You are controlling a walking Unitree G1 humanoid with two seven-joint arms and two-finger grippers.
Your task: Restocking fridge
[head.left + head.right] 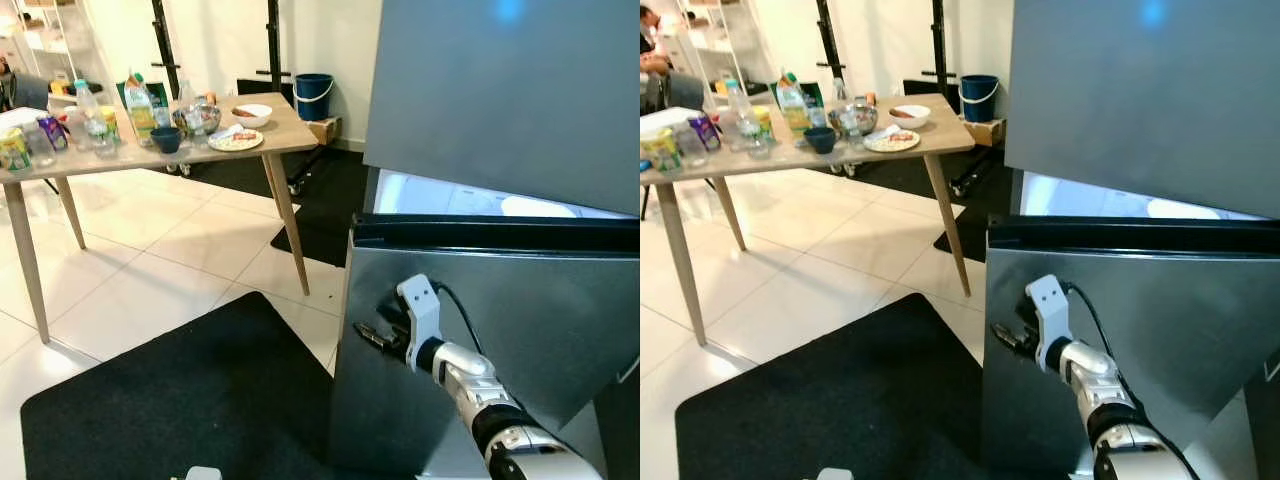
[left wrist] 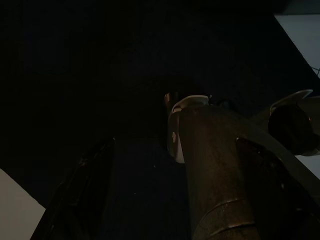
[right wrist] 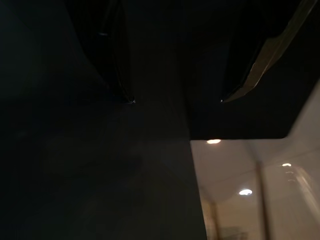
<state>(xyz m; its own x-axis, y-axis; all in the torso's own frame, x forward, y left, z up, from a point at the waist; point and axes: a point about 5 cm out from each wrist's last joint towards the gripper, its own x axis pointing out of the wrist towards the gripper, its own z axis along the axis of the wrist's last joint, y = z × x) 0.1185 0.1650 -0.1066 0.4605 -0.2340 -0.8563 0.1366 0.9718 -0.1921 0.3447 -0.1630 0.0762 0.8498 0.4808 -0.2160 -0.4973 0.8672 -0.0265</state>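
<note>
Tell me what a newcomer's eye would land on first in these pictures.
First the big grey fridge on the right, with its lower door swung out and a bright strip of the inside showing above it. Next the right gripper, reaching at the left edge of that door on its silver arm. Then, far left across the tiled floor, the wooden table crowded with bottles, bowls and a plate.

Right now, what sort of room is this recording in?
Probably a home kitchen or dining area: a steel fridge with its lower door ajar, a wooden table crowded with bottles and bowls, tiled floor.
</note>
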